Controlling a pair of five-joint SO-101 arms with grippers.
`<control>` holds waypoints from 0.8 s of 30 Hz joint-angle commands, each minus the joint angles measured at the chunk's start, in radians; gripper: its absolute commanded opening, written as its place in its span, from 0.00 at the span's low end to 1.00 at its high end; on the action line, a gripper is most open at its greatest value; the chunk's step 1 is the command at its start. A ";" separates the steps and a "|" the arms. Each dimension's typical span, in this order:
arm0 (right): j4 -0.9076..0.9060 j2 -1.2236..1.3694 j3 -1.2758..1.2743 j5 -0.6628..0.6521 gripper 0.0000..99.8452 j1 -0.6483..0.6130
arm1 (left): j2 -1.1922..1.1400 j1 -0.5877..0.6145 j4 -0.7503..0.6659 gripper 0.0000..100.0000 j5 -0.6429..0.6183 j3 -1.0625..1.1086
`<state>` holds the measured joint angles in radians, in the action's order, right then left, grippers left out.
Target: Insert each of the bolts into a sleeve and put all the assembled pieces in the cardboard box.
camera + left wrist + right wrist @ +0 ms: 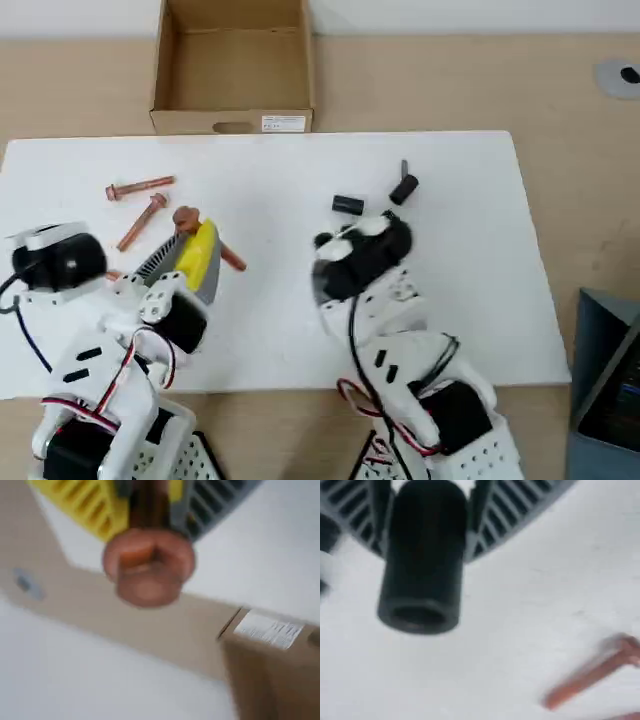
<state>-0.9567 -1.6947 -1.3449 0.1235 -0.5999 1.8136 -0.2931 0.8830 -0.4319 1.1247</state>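
It seemed a lab or office; a wooden desk [70, 90] bore a white board [500, 250]; a cable port [620, 77] lay beyond the board.

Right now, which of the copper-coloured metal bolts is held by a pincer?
The copper-coloured bolt whose head faces the left wrist camera: the left pincer is shut on its shaft. The other bolts lie loose on the white board.

The high camera looks straight down on the table [450, 90], cardboard box [232, 70] at 12 o'clock. The wrist cameras sit close in: left faces the box, right faces down at the white sheet [550, 580], both shared with the high view.
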 commanded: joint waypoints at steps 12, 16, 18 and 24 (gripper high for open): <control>0.100 -0.008 -0.015 -0.081 0.01 -0.171 | 0.008 -0.051 -0.170 0.00 -0.089 0.046; 0.100 -0.008 -0.010 -0.133 0.01 -0.171 | 0.008 -0.121 -0.170 0.00 -0.087 0.046; 0.100 -0.008 -0.005 -0.147 0.01 -0.171 | 0.008 -0.127 -0.172 0.00 -0.086 0.049; 0.126 -0.008 0.013 -0.178 0.01 -0.171 | 0.008 -0.126 -0.175 0.00 -0.049 0.081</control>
<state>-0.8723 -1.6962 -1.3633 -0.0391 -0.7549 1.8136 -0.4081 0.7327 -0.5086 1.2014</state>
